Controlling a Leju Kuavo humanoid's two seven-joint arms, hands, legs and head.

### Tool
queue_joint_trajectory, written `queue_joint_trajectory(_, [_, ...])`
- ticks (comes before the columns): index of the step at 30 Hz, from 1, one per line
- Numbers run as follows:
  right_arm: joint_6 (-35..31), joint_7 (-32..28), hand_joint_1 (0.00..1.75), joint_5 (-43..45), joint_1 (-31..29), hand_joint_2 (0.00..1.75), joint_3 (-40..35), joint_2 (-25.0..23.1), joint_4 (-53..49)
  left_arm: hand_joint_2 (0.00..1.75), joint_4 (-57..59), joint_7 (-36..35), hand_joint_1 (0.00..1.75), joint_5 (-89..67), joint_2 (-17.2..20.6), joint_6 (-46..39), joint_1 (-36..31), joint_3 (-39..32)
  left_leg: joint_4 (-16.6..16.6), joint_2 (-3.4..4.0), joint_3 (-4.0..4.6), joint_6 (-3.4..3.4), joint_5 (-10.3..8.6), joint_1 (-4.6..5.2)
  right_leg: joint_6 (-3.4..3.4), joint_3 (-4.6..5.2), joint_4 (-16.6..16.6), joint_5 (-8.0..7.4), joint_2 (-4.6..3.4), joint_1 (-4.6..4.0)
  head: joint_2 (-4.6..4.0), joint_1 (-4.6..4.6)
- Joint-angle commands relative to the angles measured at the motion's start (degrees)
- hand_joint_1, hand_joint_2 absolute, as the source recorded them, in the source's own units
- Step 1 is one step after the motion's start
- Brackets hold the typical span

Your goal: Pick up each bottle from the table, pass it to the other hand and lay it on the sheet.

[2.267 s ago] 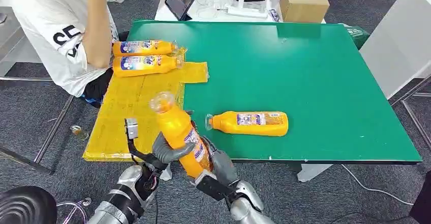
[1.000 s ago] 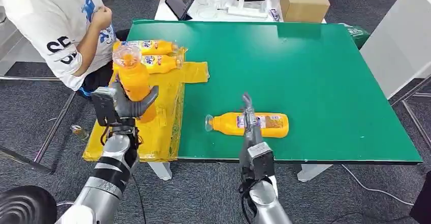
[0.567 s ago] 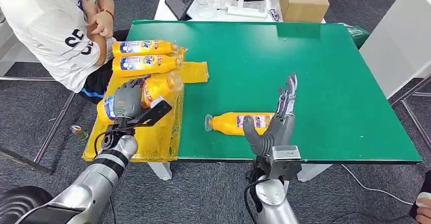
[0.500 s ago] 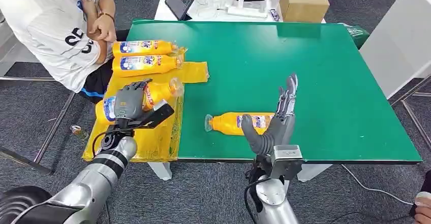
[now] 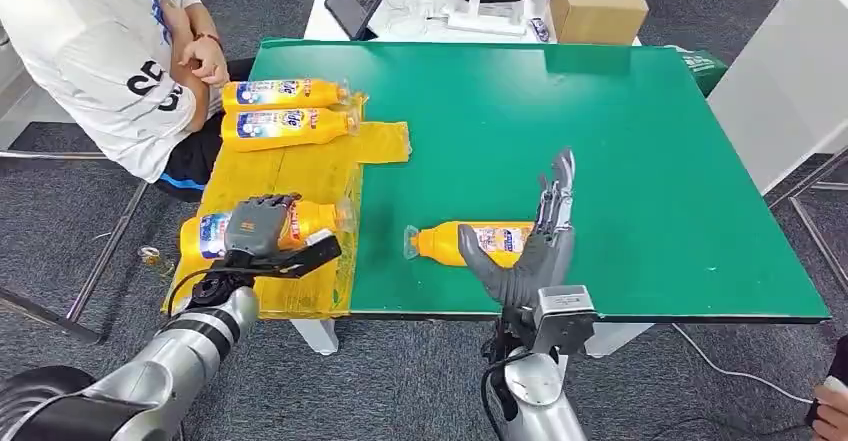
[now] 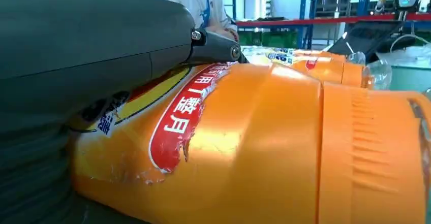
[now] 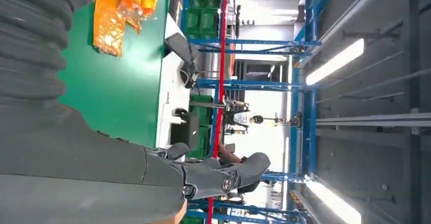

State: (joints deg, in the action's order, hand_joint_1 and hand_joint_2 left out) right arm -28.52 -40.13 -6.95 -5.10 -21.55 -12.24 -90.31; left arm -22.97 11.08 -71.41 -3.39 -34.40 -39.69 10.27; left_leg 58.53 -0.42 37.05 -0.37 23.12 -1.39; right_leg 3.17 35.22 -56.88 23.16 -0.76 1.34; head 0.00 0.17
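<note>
The robot's left hand [image 5: 262,229] gripped an orange bottle [image 5: 255,233] lying on its side on the yellow sheet [image 5: 290,176], near the sheet's front end, at the left side of the green bench [image 5: 620,141]. Two more bottles [image 5: 285,111] lay side by side at the sheet's far end, beside a seated person [image 5: 110,56]. The chief risk, by the look of it, was a roll: the bottle lay close to the sheet's near edge, and if the fingers let go unevenly it could tip off the bench towards the floor — its smooth round body, seen close in the left wrist view, would give little resistance. A second hazard lay on the right. The right hand [image 5: 530,246] stood upright with its fingers [image 5: 552,196] spread apart and holding nothing, just in front of the last bottle [image 5: 470,242], which rested on its side on the bare green surface; whether the hand touched it could not be told. A careless closing from that pose might nudge the bottle away rather than catch it — sending it rolling across the bench.
</note>
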Motion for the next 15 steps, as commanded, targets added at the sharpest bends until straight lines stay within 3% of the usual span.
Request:
queue_joint_trajectory(1, [2.9, 0.1, 0.00, -0.2, -1.5, 1.75, 2.2, -0.7, 5.9, 1.75, 4.9, 5.3, 1.68, 10.6, -1.8, 15.8, -2.5, -7.2, -0.1, 0.05, -0.53, 0.17, 0.19, -0.05, -0.27, -0.57, 0.1, 0.17, 0.12, -0.14, 0.00, 0.00])
queue_joint_trajectory(2, [3.4, 0.1, 0.00, -0.4, -1.6, 1.75, 2.6, -0.8, 6.4, 1.75, 5.0, 5.3, 1.47, 11.5, -1.9, 18.1, -2.5, -7.9, 0.0, 0.01, -0.19, 0.08, 0.07, -0.02, -0.11, -0.22, 0.1, 0.06, 0.07, -0.06, 0.00, 0.00])
queue_joint_trajectory(3, [3.4, 0.1, 0.00, -0.4, -1.6, 1.75, 2.6, -0.8, 6.4, 1.75, 5.0, 5.3, 1.47, 11.5, -1.9, 18.1, -2.5, -7.9, 0.0, 0.00, -0.29, 0.11, 0.11, -0.04, -0.15, -0.34, 0.1, 0.10, 0.11, -0.09, 0.00, 0.02])
queue_joint_trajectory(4, [3.4, 0.1, 0.00, -0.4, -1.6, 1.75, 2.6, -0.8, 6.4, 1.75, 5.0, 5.3, 1.36, 11.5, -1.9, 18.1, -2.5, -7.9, 0.0, 0.04, -0.34, 0.11, 0.13, -0.03, -0.16, -0.37, 0.1, 0.11, 0.08, -0.09, 0.00, -0.02])
queue_joint_trajectory(6, [4.8, 0.1, 0.00, -0.5, -1.7, 1.75, 3.3, -1.2, 7.6, 1.75, 5.2, 5.0, 0.37, 11.7, -1.9, 20.2, -2.4, -8.0, -0.1, 0.07, -0.47, 0.14, 0.15, 0.00, -0.20, -0.47, 0.1, 0.13, 0.07, -0.07, 0.00, 0.00])
queue_joint_trajectory(7, [5.0, 0.1, 0.00, -0.6, -1.8, 1.75, 3.3, -1.1, 8.3, 1.75, 5.5, 4.8, 0.00, 11.8, -1.9, 21.2, -2.3, -8.0, -0.1, -0.07, -0.36, 0.09, 0.03, 0.04, -0.12, -0.39, 0.1, 0.07, 0.13, 0.00, 0.00, -0.04])
queue_joint_trajectory(10, [5.6, 0.1, 0.00, -0.6, -2.0, 1.75, 3.4, -1.2, 8.9, 1.75, 5.3, 4.8, 0.00, 11.7, -1.8, 21.5, -1.9, -7.9, -0.1, -0.04, -0.61, 0.16, 0.08, -0.03, -0.22, -0.70, 0.2, 0.08, 0.22, -0.10, 0.00, -0.02])
queue_joint_trajectory(11, [5.8, 0.1, 0.00, -0.6, -2.1, 1.75, 3.5, -1.2, 9.3, 0.00, 5.5, 4.7, 0.00, 12.1, -1.9, 22.5, -1.9, -8.1, -0.1, -0.01, -0.32, 0.08, 0.03, 0.00, -0.09, -0.38, 0.1, 0.03, 0.13, -0.04, 0.00, 0.00])
queue_joint_trajectory(15, [7.0, 0.1, 0.00, -0.9, -2.7, 1.75, 4.1, -1.4, 11.3, 0.00, 6.0, 4.6, 0.00, 13.5, -1.6, 28.4, -1.6, -8.8, -0.1, -0.02, -0.40, 0.07, 0.02, 0.01, -0.12, -0.46, 0.1, 0.05, 0.15, -0.03, 0.00, -0.02])
